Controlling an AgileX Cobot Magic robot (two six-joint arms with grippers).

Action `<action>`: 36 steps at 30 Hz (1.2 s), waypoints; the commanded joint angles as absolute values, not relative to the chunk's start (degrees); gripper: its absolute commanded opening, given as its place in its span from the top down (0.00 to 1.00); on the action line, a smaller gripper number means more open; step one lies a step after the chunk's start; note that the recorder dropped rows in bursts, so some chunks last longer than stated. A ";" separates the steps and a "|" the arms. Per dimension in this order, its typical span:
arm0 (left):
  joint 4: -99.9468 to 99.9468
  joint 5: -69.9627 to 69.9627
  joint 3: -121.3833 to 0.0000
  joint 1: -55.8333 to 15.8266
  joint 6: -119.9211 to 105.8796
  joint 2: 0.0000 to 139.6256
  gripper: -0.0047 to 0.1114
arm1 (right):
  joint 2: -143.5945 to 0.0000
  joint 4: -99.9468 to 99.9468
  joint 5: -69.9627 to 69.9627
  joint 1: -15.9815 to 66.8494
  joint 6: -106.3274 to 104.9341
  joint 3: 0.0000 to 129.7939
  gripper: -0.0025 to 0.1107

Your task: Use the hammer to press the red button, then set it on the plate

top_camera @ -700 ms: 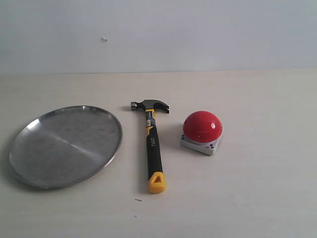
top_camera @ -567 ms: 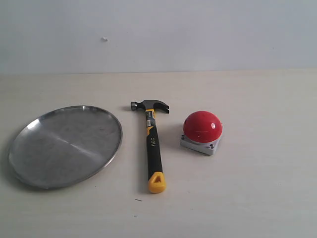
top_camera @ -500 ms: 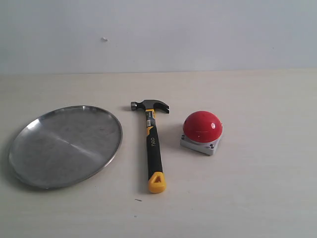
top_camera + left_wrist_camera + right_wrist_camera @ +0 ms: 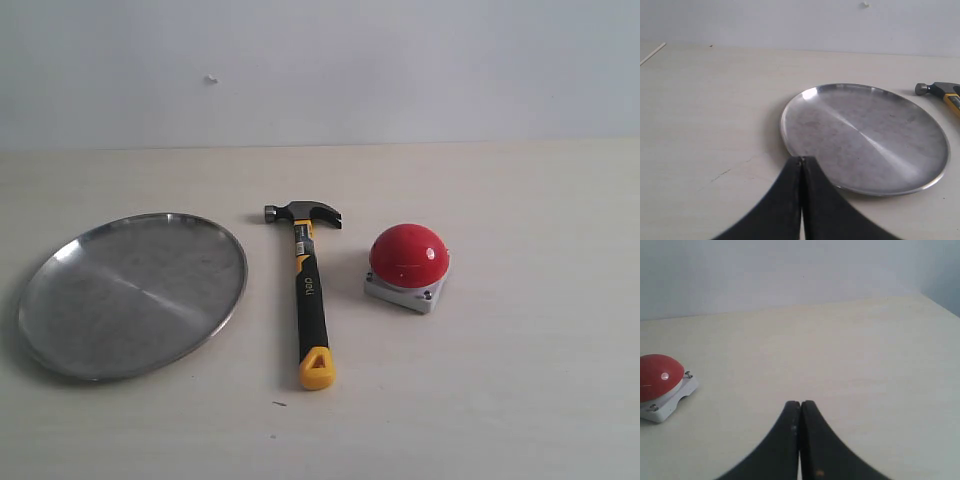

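Just ahead of your closed left tool (image 4: pixel 801 160) sits the bare plate (image 4: pixel 860 135). Between it and the red button (image 4: pixel 408 252) the hammer (image 4: pixel 309 295) lies flat, head pointing away from your tools; the right tool (image 4: pixel 800 403) is closed too.

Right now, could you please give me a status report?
Left gripper shut, right gripper shut, both empty. Hammer flat between plate and red button, untouched. Nothing blocks it.

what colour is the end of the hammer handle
Yellow, on the hammer; clearest in the exterior view.
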State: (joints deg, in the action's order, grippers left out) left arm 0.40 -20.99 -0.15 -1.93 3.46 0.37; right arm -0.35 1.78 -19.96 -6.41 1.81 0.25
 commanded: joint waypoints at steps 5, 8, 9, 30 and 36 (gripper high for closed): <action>0.95 -20.46 0.00 -1.77 3.49 0.00 0.96 | 0.00 1.62 -19.62 -6.67 1.82 0.00 0.98; 0.95 -20.46 0.00 -1.77 3.49 0.00 0.96 | 0.00 1.62 -19.62 -6.67 1.82 0.00 0.98; 0.95 -20.46 0.00 -1.77 3.49 0.00 0.96 | 0.00 1.62 -19.62 -6.67 1.82 0.00 0.98; 0.95 -20.46 0.00 -1.77 3.49 0.00 0.96 | 0.00 0.00 -15.71 -6.67 1.71 0.00 0.98; 0.95 -20.46 0.00 -1.77 3.49 0.00 0.96 | 0.00 -2.40 -4.18 -6.67 2.19 0.00 0.98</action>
